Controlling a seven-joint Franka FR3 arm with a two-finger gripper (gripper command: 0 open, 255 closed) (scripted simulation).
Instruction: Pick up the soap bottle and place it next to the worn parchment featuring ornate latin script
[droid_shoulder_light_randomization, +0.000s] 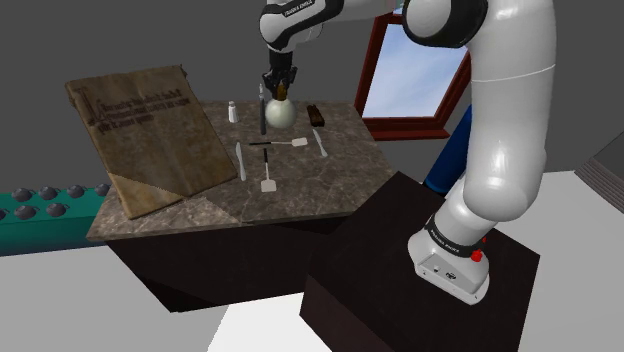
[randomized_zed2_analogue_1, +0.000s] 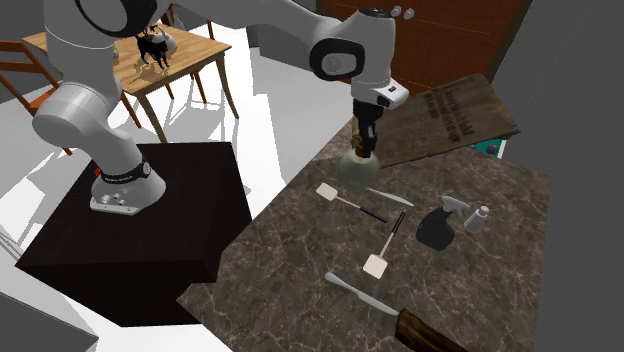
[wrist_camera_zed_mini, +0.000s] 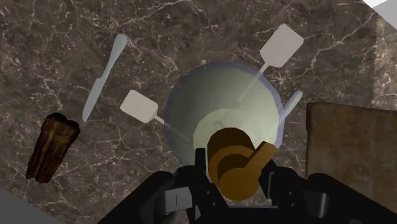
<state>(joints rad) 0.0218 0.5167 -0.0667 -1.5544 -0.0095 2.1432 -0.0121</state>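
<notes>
Currently carrying: black two-finger gripper (droid_shoulder_light_randomization: 278, 91) pinches the brown pump (wrist_camera_zed_mini: 236, 167) of the round pale-green soap bottle (wrist_camera_zed_mini: 219, 105); next, lower it upright beside the worn brown lettered parchment (droid_shoulder_light_randomization: 150, 135).

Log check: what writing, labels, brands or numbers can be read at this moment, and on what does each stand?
On the parchment: lines of dark ornate script, too small to read.
On the arm: small light lettering on dark bands near its wrist and its base, too blurred to read.
On the soap bottle: no label seen.
Nothing here can be quoted word for word.
</notes>
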